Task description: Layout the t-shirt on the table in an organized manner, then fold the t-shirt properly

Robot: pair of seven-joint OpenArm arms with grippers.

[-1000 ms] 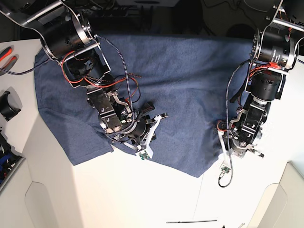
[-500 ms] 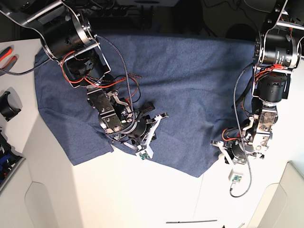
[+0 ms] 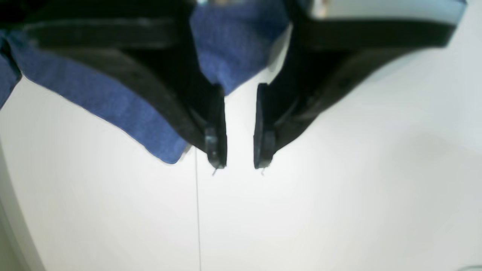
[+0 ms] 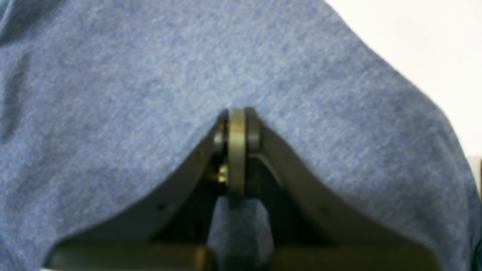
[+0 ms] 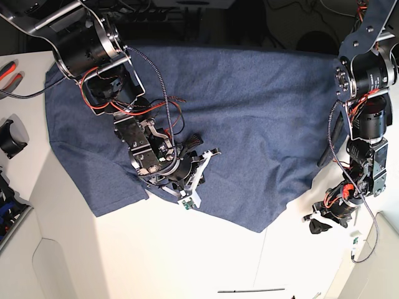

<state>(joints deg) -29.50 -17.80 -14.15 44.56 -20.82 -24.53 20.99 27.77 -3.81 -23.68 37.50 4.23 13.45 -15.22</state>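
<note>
The slate-blue t-shirt (image 5: 243,112) lies spread wide across the white table (image 5: 187,261), with no lettering showing. In the right wrist view my right gripper (image 4: 236,117) is shut, its tips resting on the t-shirt (image 4: 113,94). In the base view that arm (image 5: 153,163) leans over the shirt's lower left part. My left gripper (image 5: 321,223) is off the cloth raised above bare table, just right of the shirt's lower right corner. In its wrist view the left gripper (image 3: 240,161) is open with nothing between the tips. The t-shirt's (image 3: 113,109) edge lies behind them.
A red-handled tool (image 5: 9,70) and a black part (image 5: 9,140) lie at the far left. Raised white panels stand at the near corners (image 5: 62,268) (image 5: 383,249). A thin dark rod (image 5: 249,290) lies at the front edge. A seam line (image 3: 197,218) crosses the table.
My left gripper has opened, let go of the shirt's lower right edge, and moved up, right and toward the front over bare table. That edge lies about where it was. The right arm has not moved.
</note>
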